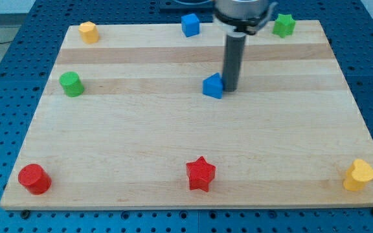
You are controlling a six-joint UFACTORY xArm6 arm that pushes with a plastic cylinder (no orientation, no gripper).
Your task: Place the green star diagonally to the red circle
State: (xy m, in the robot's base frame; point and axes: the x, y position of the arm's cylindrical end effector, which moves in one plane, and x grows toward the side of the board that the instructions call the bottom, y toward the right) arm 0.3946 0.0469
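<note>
Nearest the camera, three blocks are lined along the bottom edge of the wooden board: a red circle at the view's bottom left, a red star at the middle, and a yellow heart-like block at the bottom right.

Taking the red circle as the landmark, a green cylinder is found above it near the board's left edge, and a yellow block sits higher, at the top left corner. A blue cube lies far up and to the right, by the top edge. The green star is placed farthest from the red circle, near the top right corner, well apart from it.

A second blue block stands up and right of the red circle, near the board's middle. No gripper is carried; the rod's tip is set just beside this block's right side, seemingly touching. The rod's upper part is cut off by the view's top.
</note>
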